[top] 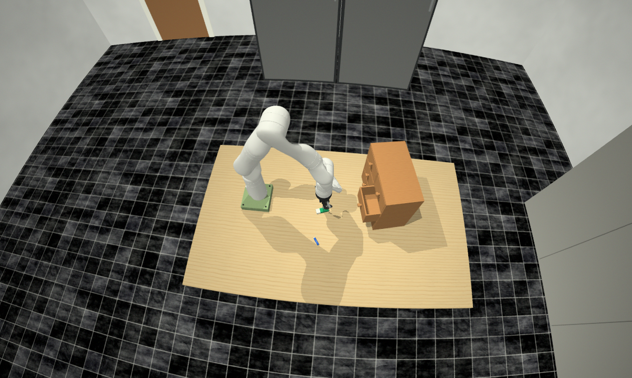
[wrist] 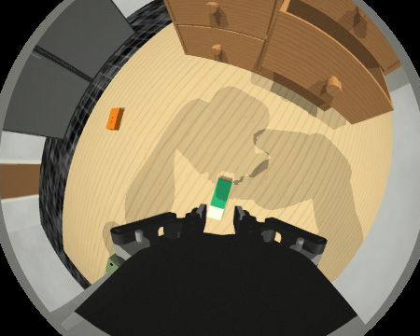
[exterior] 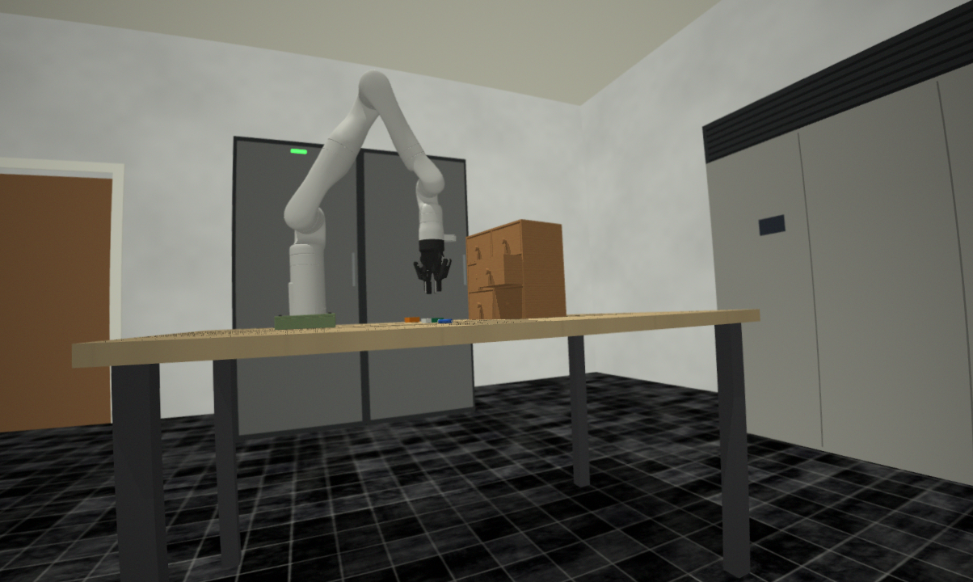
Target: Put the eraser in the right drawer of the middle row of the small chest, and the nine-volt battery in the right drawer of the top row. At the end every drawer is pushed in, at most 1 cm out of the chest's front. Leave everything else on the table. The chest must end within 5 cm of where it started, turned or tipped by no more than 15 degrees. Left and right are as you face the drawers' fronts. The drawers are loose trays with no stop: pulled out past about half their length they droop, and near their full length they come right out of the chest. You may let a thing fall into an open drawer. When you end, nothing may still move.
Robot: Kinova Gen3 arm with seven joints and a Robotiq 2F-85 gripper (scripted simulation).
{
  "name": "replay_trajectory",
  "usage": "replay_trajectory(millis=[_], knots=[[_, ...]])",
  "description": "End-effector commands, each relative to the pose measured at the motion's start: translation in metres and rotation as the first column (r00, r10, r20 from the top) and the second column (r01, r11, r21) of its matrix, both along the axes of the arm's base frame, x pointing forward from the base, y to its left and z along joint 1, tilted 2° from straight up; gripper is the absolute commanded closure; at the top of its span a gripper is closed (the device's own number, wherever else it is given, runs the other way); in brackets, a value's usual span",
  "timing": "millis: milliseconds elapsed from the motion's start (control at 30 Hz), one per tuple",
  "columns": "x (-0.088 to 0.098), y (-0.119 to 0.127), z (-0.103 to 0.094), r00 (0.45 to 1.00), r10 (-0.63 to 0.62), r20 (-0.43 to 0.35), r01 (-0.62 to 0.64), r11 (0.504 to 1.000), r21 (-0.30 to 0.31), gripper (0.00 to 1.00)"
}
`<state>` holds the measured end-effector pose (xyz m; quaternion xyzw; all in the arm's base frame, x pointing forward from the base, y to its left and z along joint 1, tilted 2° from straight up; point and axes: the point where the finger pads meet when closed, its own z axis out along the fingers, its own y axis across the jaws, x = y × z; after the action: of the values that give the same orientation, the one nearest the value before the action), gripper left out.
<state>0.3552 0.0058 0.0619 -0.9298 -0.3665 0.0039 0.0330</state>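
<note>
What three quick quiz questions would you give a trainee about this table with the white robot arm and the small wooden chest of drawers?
1. True or false: the black two-finger gripper has the green and white eraser clamped between its fingers.
2. Where does the small orange block lie? A: inside a drawer. B: on the light wooden table. C: on top of the chest.
3. How many drawers of the small wooden chest stand pulled out?

Key
1. False. The fingers are apart above the eraser, which lies on the table.
2. B.
3. One, the pulled-out drawer in the right column as you face the fronts.
</note>
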Motion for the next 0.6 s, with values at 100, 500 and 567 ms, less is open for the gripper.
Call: replay_trajectory(millis=[100,500,567], knots=[[-0.0021,0.0042,-0.0052,0.997,-0.074,-0.004,0.074,0.997,-0.015,0.67],[-0.0031,0.0031,-0.0104,0.983,-0.185,-0.003,0.185,0.982,-0.031,0.67],[-0.0033,0.0030,-0.0110,0.980,-0.199,-0.003,0.198,0.980,-0.033,0.67]])
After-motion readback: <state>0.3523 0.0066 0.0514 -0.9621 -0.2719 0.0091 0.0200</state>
